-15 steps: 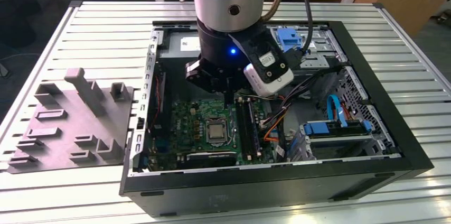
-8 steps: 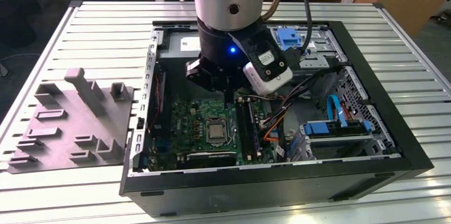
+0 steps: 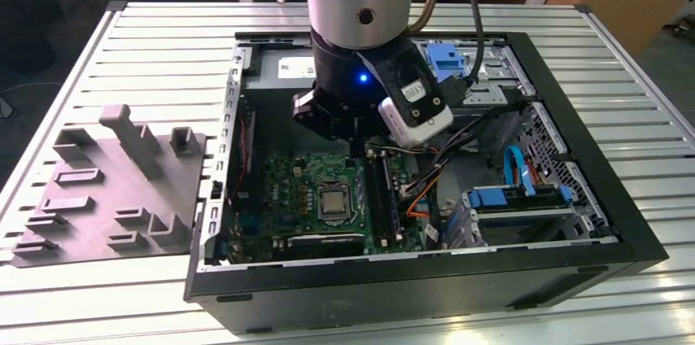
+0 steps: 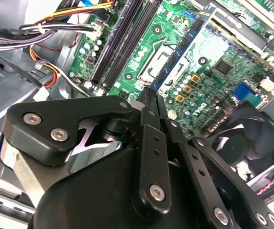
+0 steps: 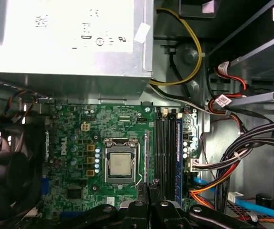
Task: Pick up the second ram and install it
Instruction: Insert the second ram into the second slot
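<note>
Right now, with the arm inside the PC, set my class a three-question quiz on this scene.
1. True or false: the gripper hangs over the motherboard.
2. The grey fixture lies beside the case on the exterior view's: A) left B) right.
3. Fill in: in the first wrist view, the memory slots run between the CPU socket and the bundled ____.
Key: 1 true; 2 A; 3 cables.

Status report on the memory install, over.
Gripper shut, hovering over the motherboard near the memory slots. One bluish memory stick seated in the slot nearest the cables. Cables beside slots, not across them.
</note>
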`<act>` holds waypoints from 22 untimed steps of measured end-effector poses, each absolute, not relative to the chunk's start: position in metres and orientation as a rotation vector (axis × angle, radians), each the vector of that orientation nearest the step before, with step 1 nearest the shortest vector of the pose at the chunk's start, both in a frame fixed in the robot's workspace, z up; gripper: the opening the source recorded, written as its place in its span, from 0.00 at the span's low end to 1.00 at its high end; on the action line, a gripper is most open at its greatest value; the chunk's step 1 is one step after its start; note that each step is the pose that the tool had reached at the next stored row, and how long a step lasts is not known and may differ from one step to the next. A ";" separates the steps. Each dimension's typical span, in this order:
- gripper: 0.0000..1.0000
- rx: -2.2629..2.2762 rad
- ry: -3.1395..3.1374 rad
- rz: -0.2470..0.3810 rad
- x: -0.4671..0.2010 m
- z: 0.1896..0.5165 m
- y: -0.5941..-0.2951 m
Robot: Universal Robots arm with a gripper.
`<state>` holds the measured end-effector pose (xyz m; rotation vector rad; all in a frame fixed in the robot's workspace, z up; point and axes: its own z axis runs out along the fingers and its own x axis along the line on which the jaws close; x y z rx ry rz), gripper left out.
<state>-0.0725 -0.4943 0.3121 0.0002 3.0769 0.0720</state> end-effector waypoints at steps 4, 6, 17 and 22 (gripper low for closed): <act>0.13 0.004 3.077 0.073 -0.069 0.309 -0.493; 0.13 0.004 3.077 0.072 -0.067 0.307 -0.492; 0.13 -0.007 3.077 0.073 -0.056 0.297 -0.491; 0.13 -0.016 3.077 0.073 -0.054 0.293 -0.490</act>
